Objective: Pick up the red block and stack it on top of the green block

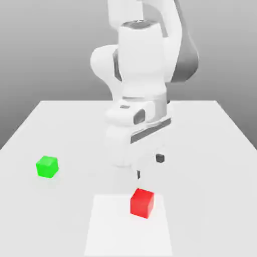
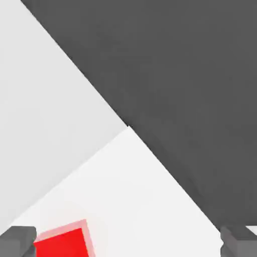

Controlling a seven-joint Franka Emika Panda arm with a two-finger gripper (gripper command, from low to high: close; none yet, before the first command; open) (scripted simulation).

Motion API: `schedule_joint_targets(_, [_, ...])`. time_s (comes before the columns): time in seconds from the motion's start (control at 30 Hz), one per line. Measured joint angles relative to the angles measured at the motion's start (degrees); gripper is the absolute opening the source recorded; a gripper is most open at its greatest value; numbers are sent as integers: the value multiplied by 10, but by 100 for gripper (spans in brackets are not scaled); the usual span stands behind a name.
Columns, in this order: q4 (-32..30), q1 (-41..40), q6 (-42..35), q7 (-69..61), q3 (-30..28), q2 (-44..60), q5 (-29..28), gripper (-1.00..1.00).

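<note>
Two cubes on white table (image 1: 211, 130): red block (image 1: 142, 203) near the front edge, resting on a paler square patch (image 1: 110, 231); green block (image 1: 47, 166) well apart, toward the exterior view's left and slightly farther back. One gripper (image 2: 128, 242), empty, fingers (image 2: 17, 240) spread wide (red block beside one fingertip in the hand view), hanging above the table just behind the red block.

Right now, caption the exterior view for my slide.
Panda gripper hangs open above the red block; green block sits apart on the table.
</note>
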Motion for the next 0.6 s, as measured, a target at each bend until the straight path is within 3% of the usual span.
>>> schedule_joint_targets(0.13, [-27,5,47,-52,1,61,-15,0])
schedule_joint_targets(0.43, [-12,-36,152,-128,66,187,83,0])
schedule_joint_targets(0.47, [-11,-43,159,-132,74,196,88,-100])
schedule_joint_targets(0.6, [-11,-43,158,-132,74,196,88,-100])
